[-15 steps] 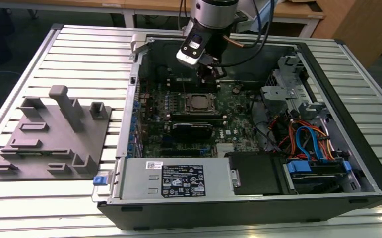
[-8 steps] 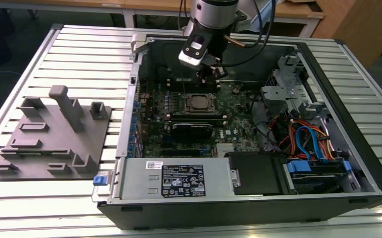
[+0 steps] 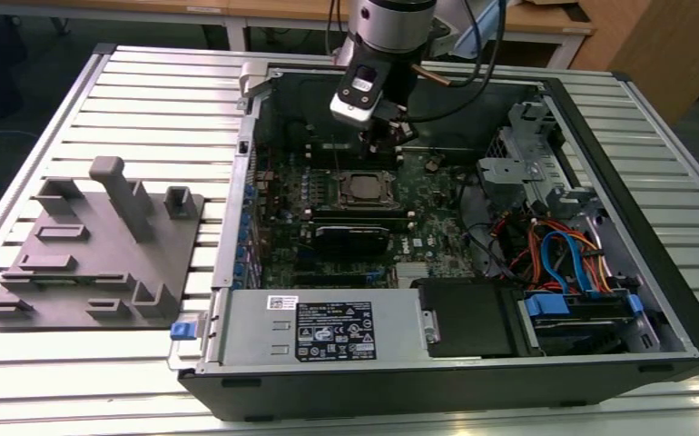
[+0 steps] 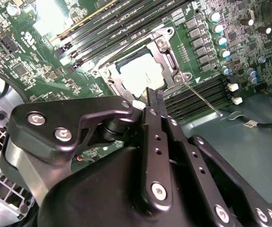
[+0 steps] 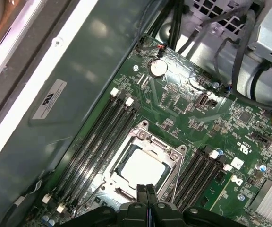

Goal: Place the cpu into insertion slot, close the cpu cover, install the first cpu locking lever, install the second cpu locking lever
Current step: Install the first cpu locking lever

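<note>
Looking decent: cpu [image 5: 143,166] seated under the closed cpu cover [image 5: 159,144], one locking lever [image 4: 203,99] looks unlatched, jaws pressed together, holding nothing.

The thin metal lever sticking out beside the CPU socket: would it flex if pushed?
Probably springy: the locking lever is a thin bare wire rod, free at its far end. Likely slippery too, being smooth shiny metal. It looks light for its length.

We see the cpu [image 5: 143,166], a flat square with a dull silver top, lying level in the insertion slot [image 3: 339,189] on the green board [image 5: 183,101]. The cpu cover [image 5: 174,163], a thin metal frame, lies down flat around it.
</note>
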{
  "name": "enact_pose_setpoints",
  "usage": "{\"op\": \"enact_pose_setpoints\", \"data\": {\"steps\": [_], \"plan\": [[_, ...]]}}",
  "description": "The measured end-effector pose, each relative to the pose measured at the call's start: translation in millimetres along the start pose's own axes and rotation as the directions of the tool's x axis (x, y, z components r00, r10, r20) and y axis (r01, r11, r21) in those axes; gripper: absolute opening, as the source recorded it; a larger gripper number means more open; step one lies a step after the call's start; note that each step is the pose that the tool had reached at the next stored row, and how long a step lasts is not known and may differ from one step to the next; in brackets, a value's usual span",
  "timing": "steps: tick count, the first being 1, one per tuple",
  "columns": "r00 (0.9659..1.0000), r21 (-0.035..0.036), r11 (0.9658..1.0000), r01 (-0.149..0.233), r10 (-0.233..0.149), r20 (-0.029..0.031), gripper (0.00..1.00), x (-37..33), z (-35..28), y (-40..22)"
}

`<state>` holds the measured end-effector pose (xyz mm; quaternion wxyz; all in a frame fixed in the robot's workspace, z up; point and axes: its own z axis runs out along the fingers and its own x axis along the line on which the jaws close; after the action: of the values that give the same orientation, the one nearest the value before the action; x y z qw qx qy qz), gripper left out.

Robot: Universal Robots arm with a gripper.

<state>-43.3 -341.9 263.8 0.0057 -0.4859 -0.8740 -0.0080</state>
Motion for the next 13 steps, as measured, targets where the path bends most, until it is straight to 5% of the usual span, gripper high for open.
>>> {"op": "enact_pose_setpoints", "data": {"steps": [13], "plan": [[0.9969,0.0014,0.9969,0.079,-0.079,-0.0007,0.1,0.0,0.0,0.0]]}}
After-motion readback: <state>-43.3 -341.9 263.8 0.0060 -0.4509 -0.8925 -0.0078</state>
